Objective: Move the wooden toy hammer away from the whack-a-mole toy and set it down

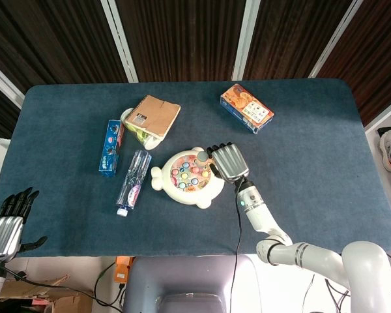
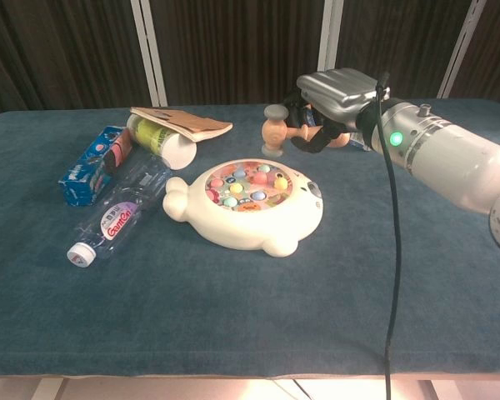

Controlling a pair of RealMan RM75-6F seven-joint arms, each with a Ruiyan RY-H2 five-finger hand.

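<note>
1. Hammer (image 2: 277,131) is up in the air, held by the right hand (image 2: 329,104) right above the far edge of the mole toy (image 2: 250,204). Its head points toward the table's left side and hangs just over the pegs, not touching as far as I can tell.
2. Fingers (image 2: 317,133) of that hand are curled around the handle, which is mostly buried in the grip. Only the head, a bit of neck and the handle's other end stick out past them.
3. Risk, imo: the head sits low over the toy, so a sideways move without a lift first could clip the pegs or drag the toy along. The grip is also near the handle's end, so the heavy head might swing or slip out.
4. Left hand (image 1: 10,218) hangs off the near left corner of the table (image 1: 313,130), fingers spread, holding nothing.
5. Around the toy: bottle (image 1: 133,180) and blue tube box (image 1: 111,147) toward the left, notebook (image 1: 155,115) leaning on a cup (image 2: 162,140) behind, snack box (image 1: 246,108) toward the far right.
</note>
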